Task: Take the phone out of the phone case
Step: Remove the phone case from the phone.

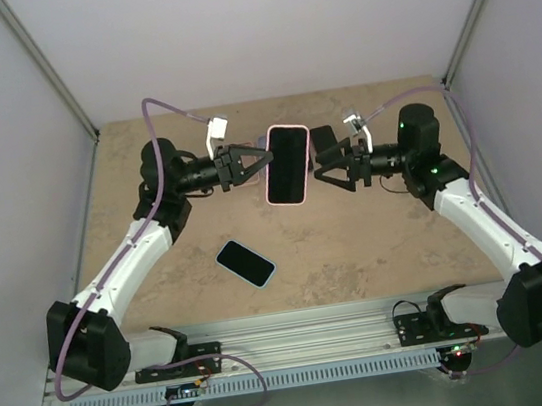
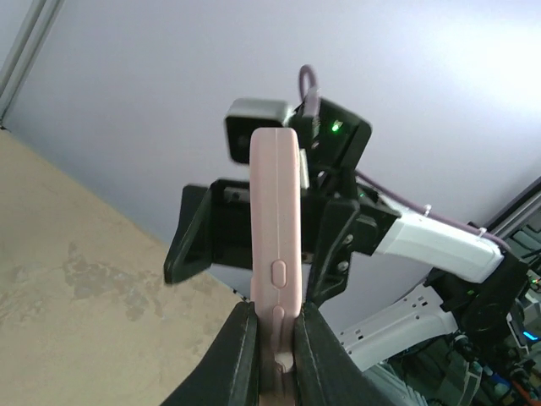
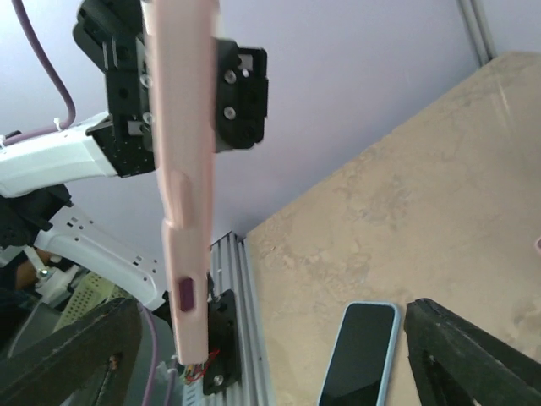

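Note:
A phone in a pink case point(image 1: 287, 164) is held up in the air above the table, screen up. My left gripper point(image 1: 261, 162) is shut on its left edge. In the left wrist view the two fingers point(image 2: 239, 347) clamp the pink case point(image 2: 275, 220) edge-on below its side buttons. My right gripper point(image 1: 324, 163) is open at the case's right edge. In the right wrist view the pink case point(image 3: 182, 169) stands between the wide-apart fingers point(image 3: 473, 355) and touches neither.
A second phone in a light blue case point(image 1: 246, 263) lies flat on the tan table point(image 1: 377, 239), nearer the front; it also shows in the right wrist view point(image 3: 359, 359). Grey walls surround the table. An aluminium rail point(image 1: 301, 345) runs along the near edge.

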